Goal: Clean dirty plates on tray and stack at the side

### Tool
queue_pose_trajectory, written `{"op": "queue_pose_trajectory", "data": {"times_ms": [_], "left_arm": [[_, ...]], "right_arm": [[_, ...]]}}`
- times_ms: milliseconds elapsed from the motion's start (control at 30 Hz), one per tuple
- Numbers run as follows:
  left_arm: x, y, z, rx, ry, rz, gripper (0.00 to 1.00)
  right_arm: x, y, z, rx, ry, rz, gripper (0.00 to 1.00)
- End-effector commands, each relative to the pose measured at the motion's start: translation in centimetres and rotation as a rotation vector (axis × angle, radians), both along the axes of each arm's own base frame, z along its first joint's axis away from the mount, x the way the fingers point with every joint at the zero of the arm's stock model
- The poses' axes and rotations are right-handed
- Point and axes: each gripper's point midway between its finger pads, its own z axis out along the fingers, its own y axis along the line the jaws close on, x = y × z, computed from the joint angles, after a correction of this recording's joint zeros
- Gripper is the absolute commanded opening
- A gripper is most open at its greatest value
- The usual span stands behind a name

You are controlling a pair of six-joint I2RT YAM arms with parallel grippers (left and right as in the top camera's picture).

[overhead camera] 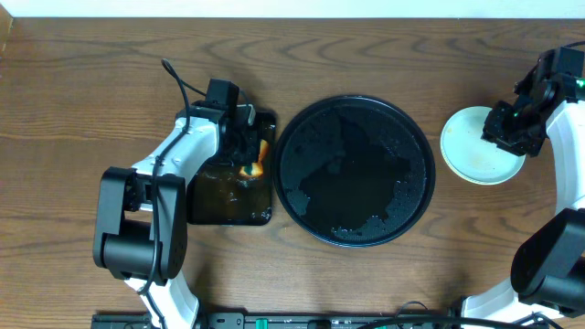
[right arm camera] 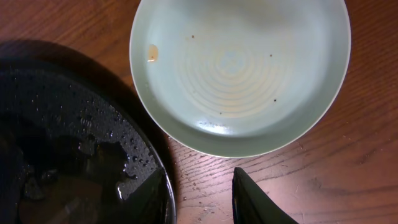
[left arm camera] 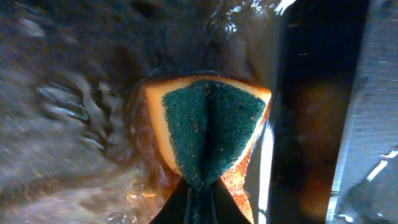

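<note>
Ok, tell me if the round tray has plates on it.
Empty of plates: the round tray holds only water, and the plate sits beside it.

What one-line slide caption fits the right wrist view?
Open right tool above the wood table, beside the wet black tray and a pale plate bearing a small brown smear.

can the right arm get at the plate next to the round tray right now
Probably yes: the right gripper hangs just at the rim of the plate, jaws open and empty. Nothing lies on the plate, and the round tray sits apart beside it.
</note>
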Motion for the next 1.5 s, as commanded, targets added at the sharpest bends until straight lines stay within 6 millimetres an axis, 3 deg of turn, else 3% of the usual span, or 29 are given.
{"op": "queue_pose_trajectory", "data": {"times_ms": [0,233,400,500,800,933,1033,1100,1133,1233,1300,1467], "left_arm": [[-0.8,-0.6,-0.9,-0.028,0.035,-0.004,0.08],[-0.1,3.0,-1.2,0.165,0.015,0.125,0.11],[0.4,2.9,0.9,0.155,-0.040,0.130,0.17],[0.7,2.8,2.5,0.144,-0.082,0.133,0.50],[0.1,3.1,6.9,0.137,-0.157,0.142,0.65],[-0.8,3.3,8.6,0.133,-0.173,0.143,0.75],[-1.4,3.4,9.3,0.133,-0.171,0.143,0.77],[-2.0,3.7,9.4,0.142,-0.153,0.145,0.77],[-2.6,4.0,9.3,0.150,-0.134,0.149,0.77],[-3.9,4.9,9.0,0.166,-0.074,0.163,0.78],[-5.4,5.8,8.7,0.181,-0.008,0.180,0.78],[-6.9,6.7,9.4,0.188,0.024,0.200,0.79]], "right_arm": [[-0.1,0.5,0.4,0.002,-0.010,0.024,0.32],[-0.1,0.5,0.4,0.001,-0.011,0.027,0.32],[-0.1,0.5,0.4,0.000,-0.011,0.027,0.32],[-0.1,0.5,0.4,0.000,-0.012,0.027,0.32],[0.1,0.9,0.5,0.009,-0.021,0.084,0.35],[0.8,4.5,1.1,0.125,-0.102,0.323,0.37],[1.2,6.8,1.9,0.207,-0.168,0.456,0.44],[1.2,6.4,1.7,0.193,-0.152,0.417,0.62],[1.0,5.8,1.4,0.171,-0.127,0.370,0.77],[0.2,4.0,0.7,0.096,-0.048,0.253,0.88],[-0.7,3.9,0.5,0.085,-0.009,0.248,0.99],[-2.1,4.3,0.4,0.088,0.043,0.254,0.99]]}}
